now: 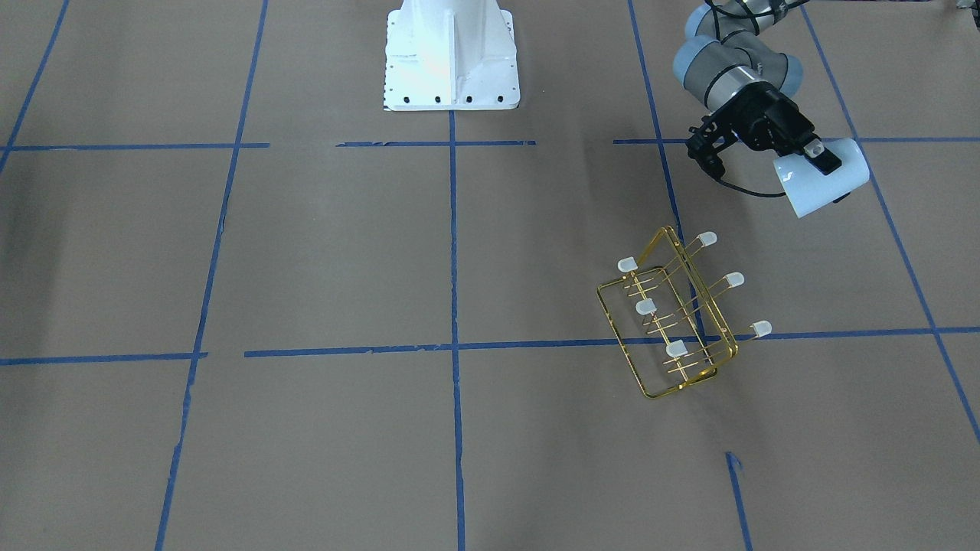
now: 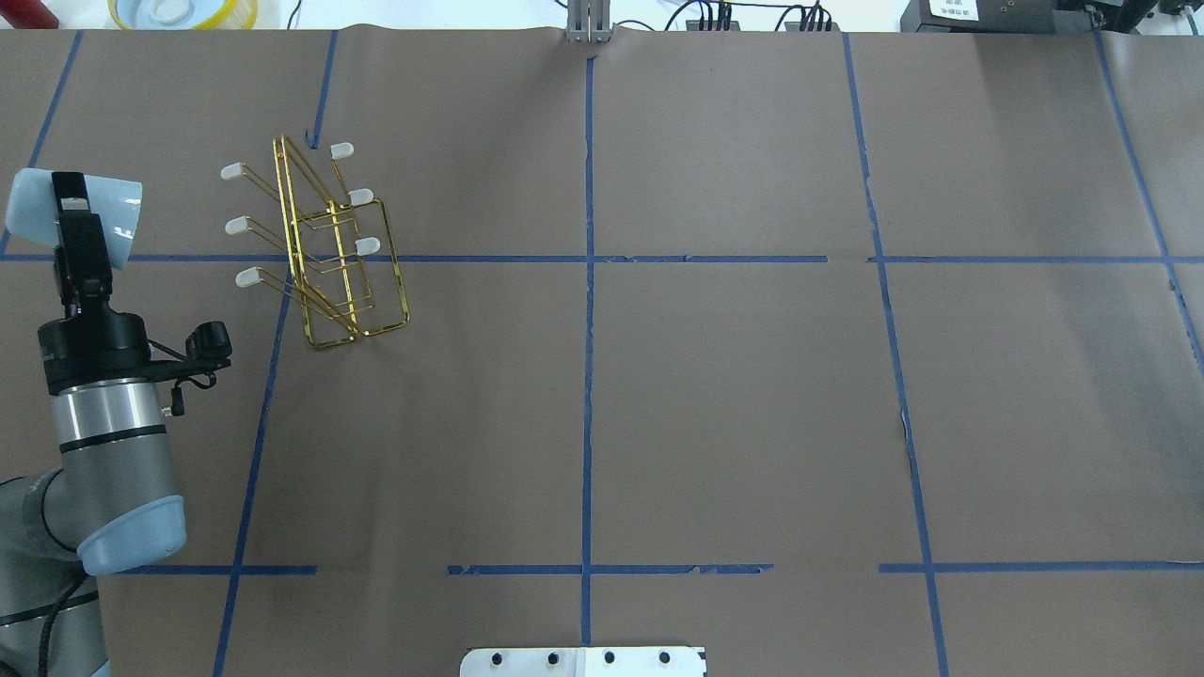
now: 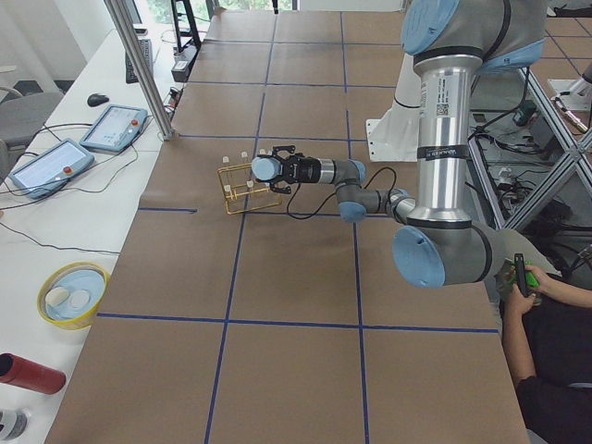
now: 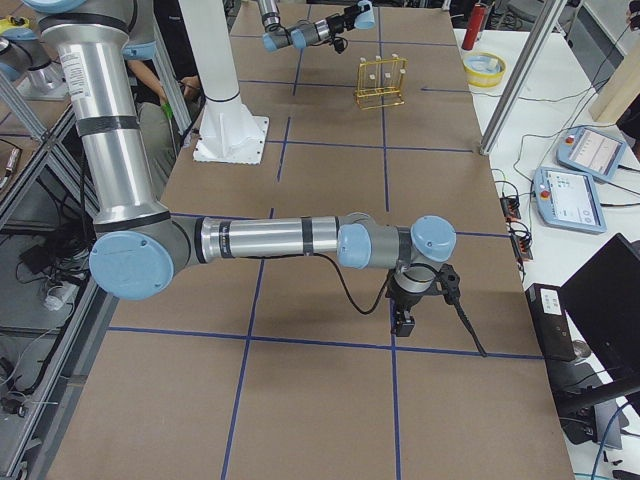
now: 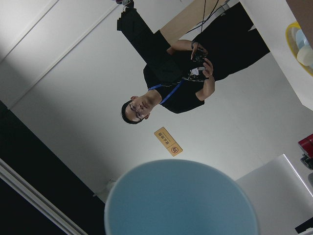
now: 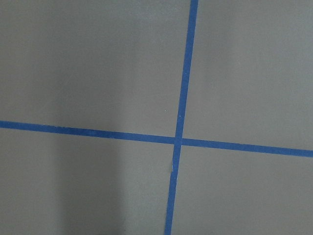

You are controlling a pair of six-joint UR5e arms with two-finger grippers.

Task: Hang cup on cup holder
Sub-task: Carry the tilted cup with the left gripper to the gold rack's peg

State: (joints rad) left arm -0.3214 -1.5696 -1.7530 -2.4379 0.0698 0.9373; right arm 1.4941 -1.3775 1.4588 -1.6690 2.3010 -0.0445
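The pale blue-white cup (image 1: 810, 193) is held off the table in my left gripper (image 1: 824, 164), whose jaws are partly open, stopped on the cup. The cup lies tilted, left of the rack in the overhead view (image 2: 118, 221), and fills the bottom of the left wrist view (image 5: 181, 200). The gold wire cup holder (image 1: 674, 321) stands on the table a little apart from it, its white-capped prongs empty; it also shows in the overhead view (image 2: 329, 254). My right gripper (image 4: 405, 322) hangs low over the table far from both; I cannot tell whether it is open.
The white robot base (image 1: 452, 61) stands at the table's edge. A yellow-rimmed bowl (image 3: 72, 294) and a red cylinder (image 3: 32, 374) lie on the side bench. An operator (image 5: 166, 93) stands beyond the table. The right wrist view shows only brown paper and blue tape lines (image 6: 178, 142).
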